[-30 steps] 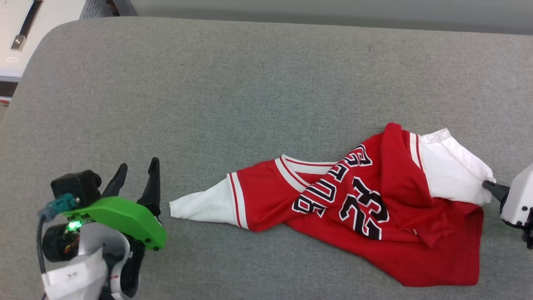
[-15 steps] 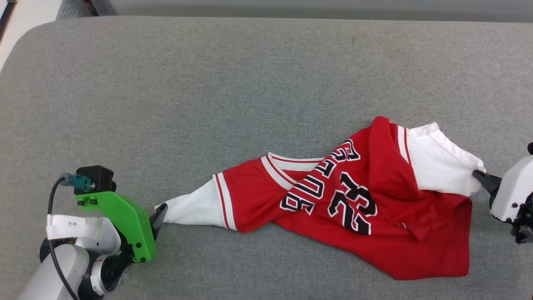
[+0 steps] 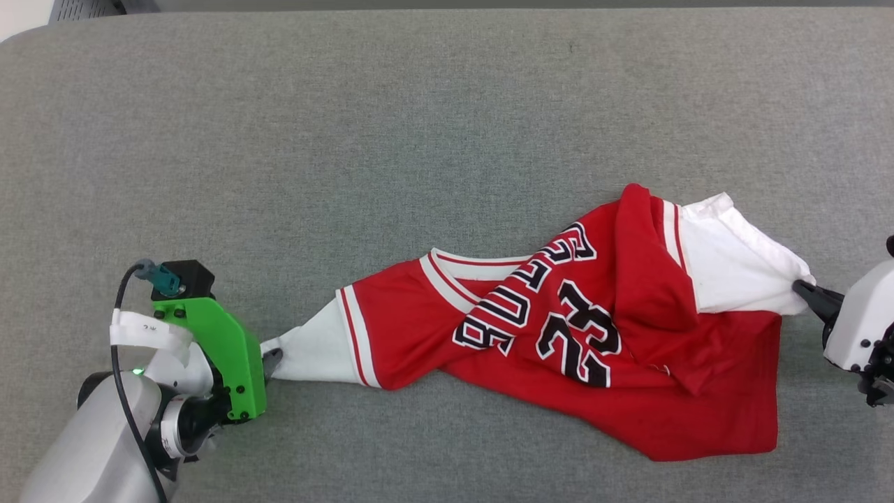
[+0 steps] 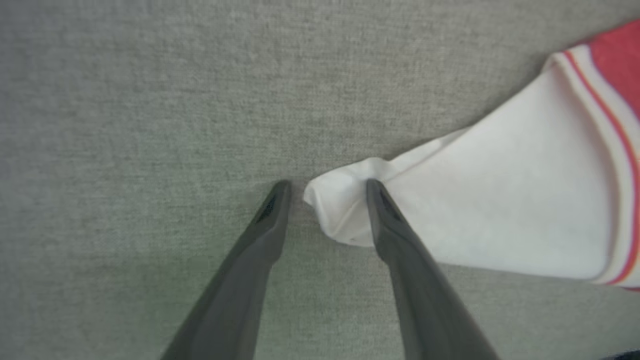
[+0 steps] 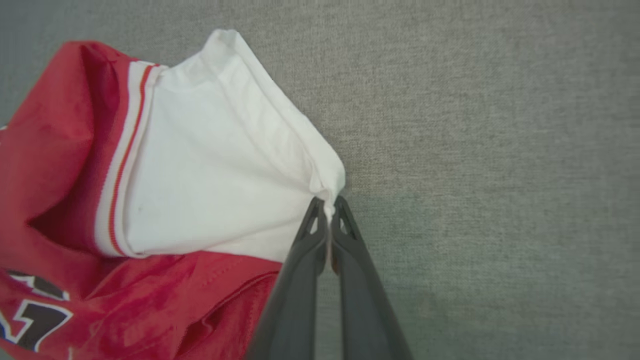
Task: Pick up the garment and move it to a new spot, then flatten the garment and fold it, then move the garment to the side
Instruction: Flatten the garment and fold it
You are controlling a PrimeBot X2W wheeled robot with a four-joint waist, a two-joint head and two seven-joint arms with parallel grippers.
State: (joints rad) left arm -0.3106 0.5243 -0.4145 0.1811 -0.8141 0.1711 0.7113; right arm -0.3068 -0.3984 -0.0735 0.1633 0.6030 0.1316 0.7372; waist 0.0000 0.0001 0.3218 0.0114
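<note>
The garment (image 3: 559, 335), a red jersey with white sleeves and black lettering with the number 23, lies twisted and stretched across the grey surface. My left gripper (image 3: 269, 360) stands open at the tip of the left white sleeve (image 4: 450, 220), whose bunched end lies between its two fingers (image 4: 327, 192). At the right, my right gripper (image 3: 803, 290) is shut on the edge of the other white sleeve (image 5: 215, 165), the cloth pinched between its fingertips (image 5: 327, 205).
A grey fabric-covered surface (image 3: 349, 140) stretches under everything, with its rounded far-left corner (image 3: 28, 35) at the top left. Broad bare fabric lies beyond the jersey and to its left.
My left gripper swung from pointing away to reach the left sleeve tip and now has it between open fingers. The head camera shifted, so the whole scene slid left and up.
</note>
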